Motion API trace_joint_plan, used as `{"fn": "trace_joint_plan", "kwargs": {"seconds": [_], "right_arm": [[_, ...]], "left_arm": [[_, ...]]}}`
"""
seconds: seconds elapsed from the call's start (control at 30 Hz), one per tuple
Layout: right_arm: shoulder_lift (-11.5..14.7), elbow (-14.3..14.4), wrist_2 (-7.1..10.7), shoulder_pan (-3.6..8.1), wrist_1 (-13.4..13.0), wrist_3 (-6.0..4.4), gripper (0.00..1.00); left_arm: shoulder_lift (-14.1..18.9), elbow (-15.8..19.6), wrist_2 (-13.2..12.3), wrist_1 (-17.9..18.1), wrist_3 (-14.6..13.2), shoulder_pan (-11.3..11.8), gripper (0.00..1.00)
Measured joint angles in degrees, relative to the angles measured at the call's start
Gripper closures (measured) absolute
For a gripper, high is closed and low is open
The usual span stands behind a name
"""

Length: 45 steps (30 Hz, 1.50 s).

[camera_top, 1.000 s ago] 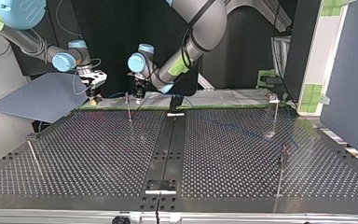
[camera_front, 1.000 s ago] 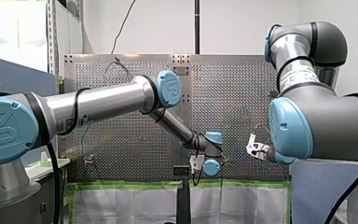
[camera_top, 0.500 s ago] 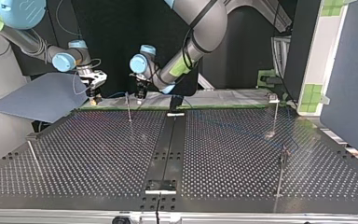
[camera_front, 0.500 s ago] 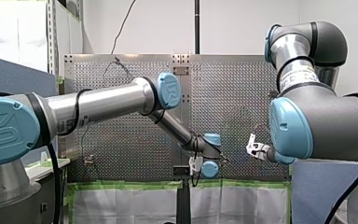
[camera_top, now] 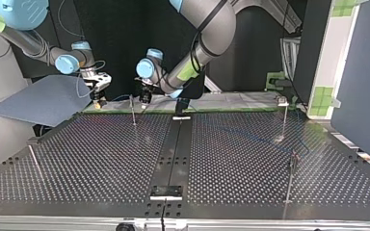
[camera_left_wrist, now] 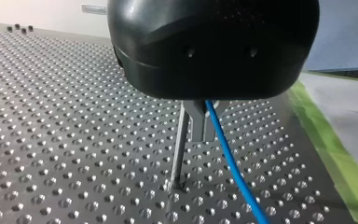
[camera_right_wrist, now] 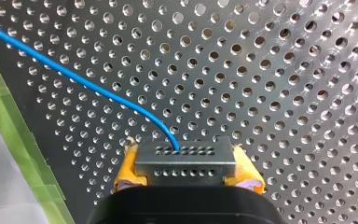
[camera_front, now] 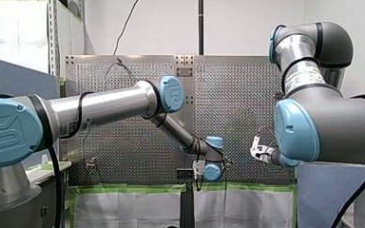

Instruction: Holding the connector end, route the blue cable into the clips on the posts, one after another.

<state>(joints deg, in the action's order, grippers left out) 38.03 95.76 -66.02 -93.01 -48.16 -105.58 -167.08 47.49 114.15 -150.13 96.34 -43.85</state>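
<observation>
Evidently my right gripper (camera_right_wrist: 186,170) clamps the connector (camera_right_wrist: 185,156) between its yellow pads (camera_right_wrist: 127,169), presumably to anchor that end, while the blue cable (camera_right_wrist: 74,77) hangs just beside the post's (camera_left_wrist: 179,149) clip (camera_left_wrist: 196,122) beneath my left gripper (camera_left_wrist: 213,51) (whether that one grips it, I cannot tell).

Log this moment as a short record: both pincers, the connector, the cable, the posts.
right pincer: shut on connector, yellow pads at both sides
connector: metal block with rows of holes, over the perforated table
blue cable: leaves the connector's face and curves away
left pincer: beside a post; cable comes out from under it; open or shut hidden
other posts: three in the top view, two at its right, one at its left
clips filled: cannot tell
</observation>
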Motion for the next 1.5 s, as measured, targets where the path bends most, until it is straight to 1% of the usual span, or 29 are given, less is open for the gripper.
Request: {"fn": "trace_joint_plan", "kwargs": {"seconds": [0.3, 0.43, 0.57, 0.77, 0.9, 1.13, 1.23, 1.4, 1.5], "right_arm": [[0.0, 0.0, -0.62, -0.05, 0.1, 0.03, 1.0], [0.0, 0.0, -1.77, -0.07, 0.1, 0.02, 1.0], [0.0, -0.2, -3.76, -0.07, 0.0, 0.0, 1.0], [0.0, -0.8, -5.79, -0.03, -0.1, 0.0, 1.0], [0.0, -1.1, -6.41, -0.04, -0.4, -0.04, 1.0], [0.0, -1.4, -6.65, -0.03, -1.2, -0.11, 1.0], [0.0, -1.4, -6.85, -0.04, -1.9, -0.34, 1.0], [0.0, -1.5, -8.31, -0.04, -3.5, -1.4, 1.0], [0.0, -1.5, -8.79, -0.03, -4.2, -1.7, 1.0]], "left_arm": [[0.0, -1.3, -1.1, 0.0, 1.1, 0.9, 1.0], [0.0, -1.6, -1.1, -0.1, 1.3, 1.2, 1.0], [0.0, -1.6, -0.7, 0.0, 1.3, 1.2, 1.0], [0.0, -1.6, 0.2, 0.0, 1.3, 1.4, 1.0], [0.0, -1.6, 0.8, 0.0, 1.2, 1.5, 1.0], [0.0, -1.6, 2.8, 0.7, 0.9, 1.6, 1.0], [0.0, -1.6, 3.5, 1.1, 0.2, 1.6, 1.0], [0.0, -1.6, 4.4, 1.9, -0.6, 1.7, 1.0], [0.0, -1.6, 4.7, 2.1, -0.9, 1.7, 1.0]]}}
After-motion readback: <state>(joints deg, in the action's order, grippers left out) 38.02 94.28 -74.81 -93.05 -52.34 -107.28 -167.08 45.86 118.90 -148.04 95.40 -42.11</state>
